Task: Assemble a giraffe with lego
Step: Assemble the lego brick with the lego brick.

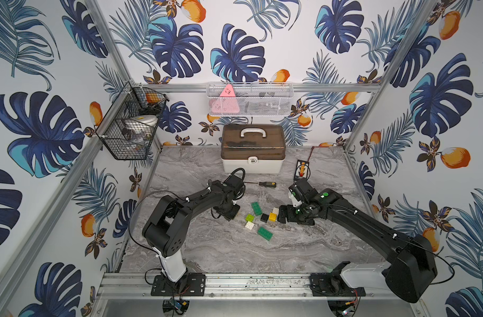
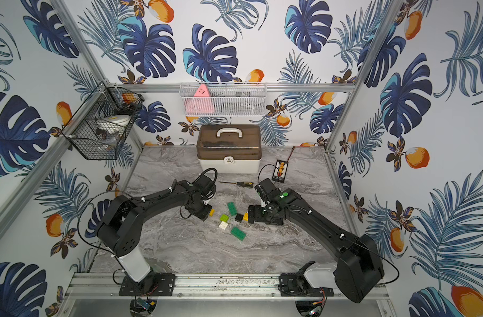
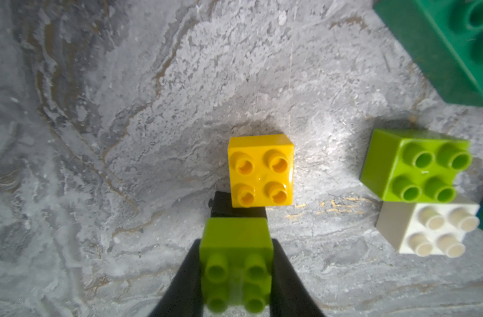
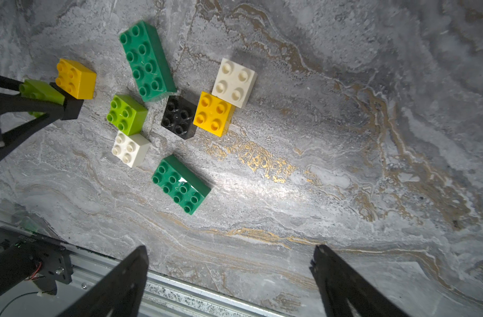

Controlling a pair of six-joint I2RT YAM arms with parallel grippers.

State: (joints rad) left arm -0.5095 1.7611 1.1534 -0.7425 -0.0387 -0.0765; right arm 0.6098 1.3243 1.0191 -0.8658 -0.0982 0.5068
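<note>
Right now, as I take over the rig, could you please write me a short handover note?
Left tool: shut on a lime brick, close beside a yellow brick; a dark part under it is unclear.
Right tool: open, empty, above the table.
Loose on it: long green brick, second long green brick, loose lime brick, white brick, second white brick, black brick, second yellow brick.
Done: none of these joined yet. Left: nearly all the stacking.

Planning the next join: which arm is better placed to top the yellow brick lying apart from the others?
Left, likely. The left gripper holds a lime brick right beside that yellow brick; the right gripper is open, empty.
</note>
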